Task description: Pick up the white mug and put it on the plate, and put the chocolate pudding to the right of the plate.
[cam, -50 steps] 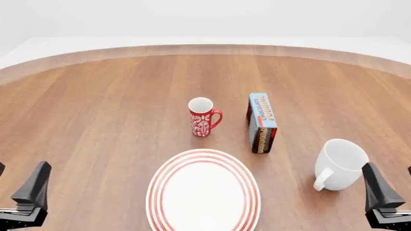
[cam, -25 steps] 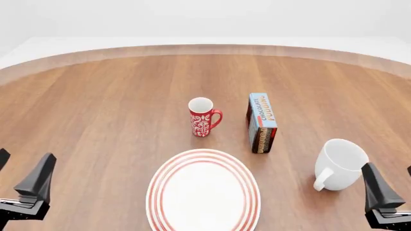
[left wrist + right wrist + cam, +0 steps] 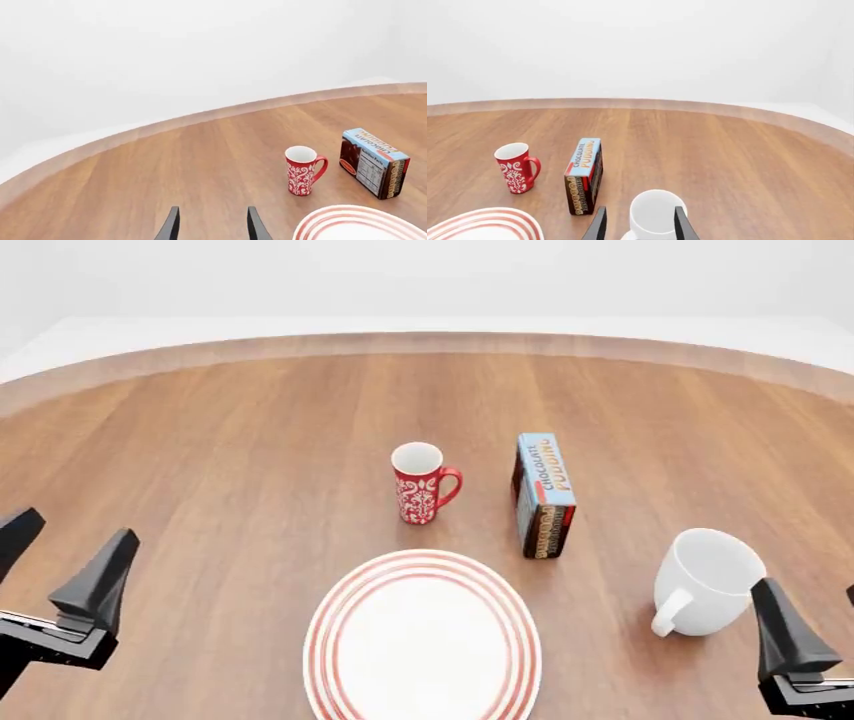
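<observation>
Left gripper (image 3: 60, 560) at the table's near-left edge: fingers spread, nothing held. Plate (image 3: 423, 645) near centre, bare. Red patterned mug (image 3: 422, 483) stands upright behind it. Chocolate pudding (image 3: 543, 495) rests on a long edge just right of the red mug, behind the plate's right rim. White mug (image 3: 705, 580) upright, right of plate. Right gripper (image 3: 637, 224) just right of it, jaws apart; probably not touching, view too tight.

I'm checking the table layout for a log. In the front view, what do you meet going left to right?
Left gripper → red patterned mug → chocolate pudding carton → white mug → right gripper. The plate spans beneath the red mug, so it is left out.
</observation>
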